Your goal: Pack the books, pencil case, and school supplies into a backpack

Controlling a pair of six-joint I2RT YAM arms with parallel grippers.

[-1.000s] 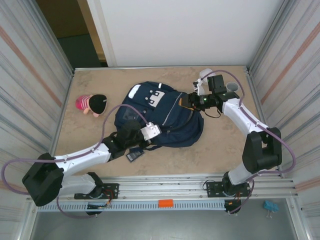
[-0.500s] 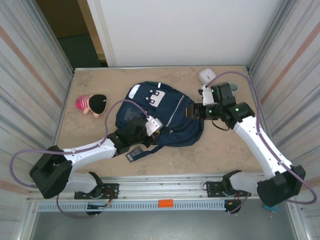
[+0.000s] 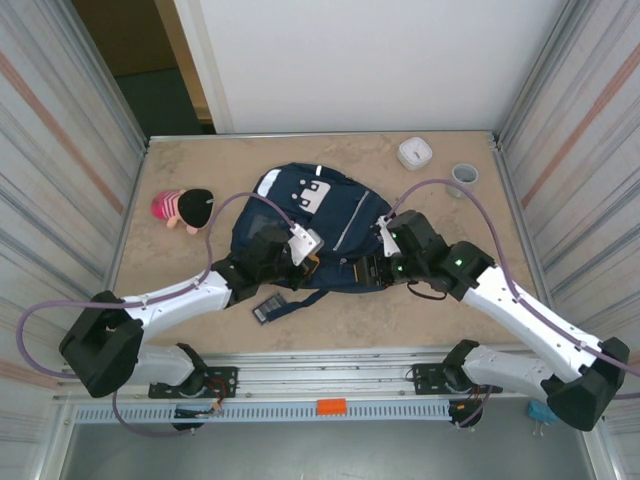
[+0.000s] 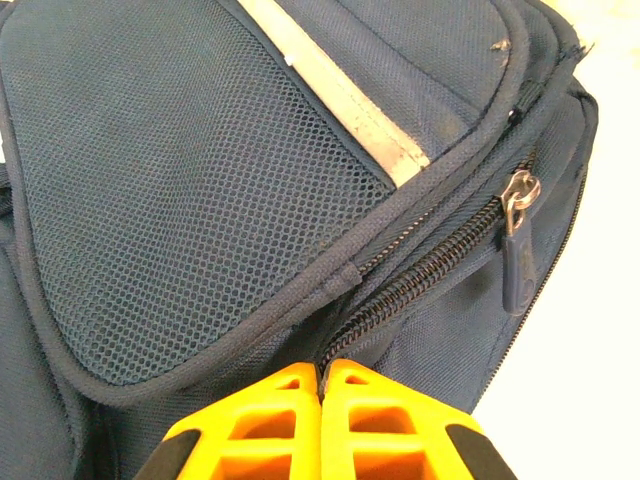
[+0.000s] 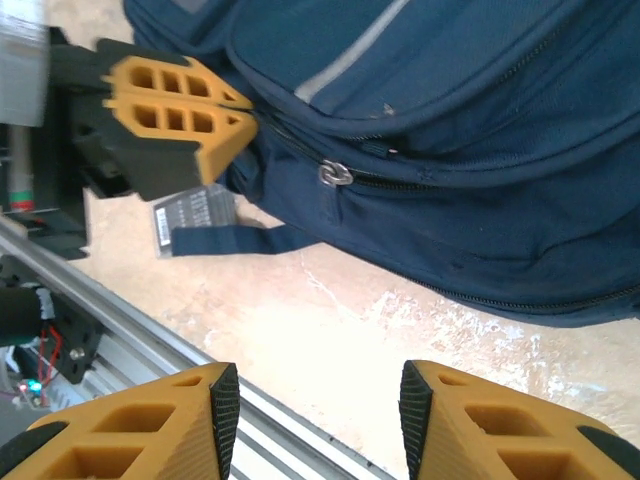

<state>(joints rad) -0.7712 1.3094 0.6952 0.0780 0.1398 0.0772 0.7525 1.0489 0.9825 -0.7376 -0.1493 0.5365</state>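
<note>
Your backpack (image 3: 330, 215) lies in the middle of the surface (image 3: 350, 318). Your left end effector (image 4: 322, 372) has its fingers pressed together, with the tips right at the zipper (image 4: 420, 275) on the near-left side. Your right end effector (image 5: 318, 400) has its fingers apart and holds nothing, by the backpack's near edge. A small black supply (image 3: 267, 309) lies on the surface just beside the near-left corner.

Left gripper (image 4: 322, 372) closed — against backpack (image 4: 200, 180) zip
</note>
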